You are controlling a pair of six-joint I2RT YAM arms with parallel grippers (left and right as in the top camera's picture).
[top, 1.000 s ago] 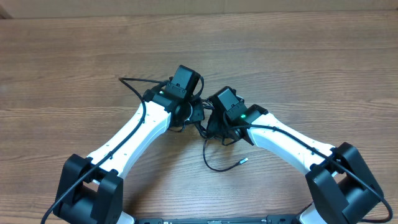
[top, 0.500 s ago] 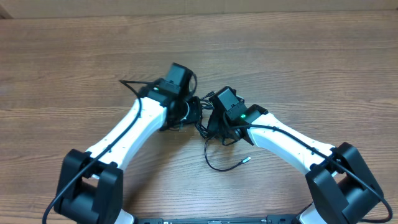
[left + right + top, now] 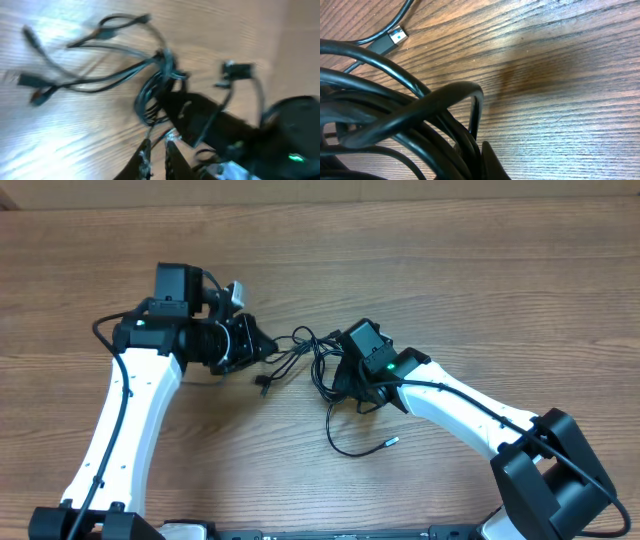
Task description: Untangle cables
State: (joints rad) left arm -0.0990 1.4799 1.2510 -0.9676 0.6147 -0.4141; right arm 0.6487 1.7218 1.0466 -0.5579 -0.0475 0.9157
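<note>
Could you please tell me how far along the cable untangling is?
Done: some strands of the thin black cables stretch out between the tools. In hand: left tool holds nothing, right tool clamps the bundle. Remaining: the looped knot there.

Tangled thin black cables, stretched leftward

Overhead: straight down on the table, far off; arm bases at 6 o'clock, cables at centre.
Left wrist: slanted down past the left gripper at 6 o'clock, near, blurred; right arm at 4 o'clock.
Right wrist: pressed close on the cables, filling 8 o'clock.
Shared: the cables, in all three.
</note>
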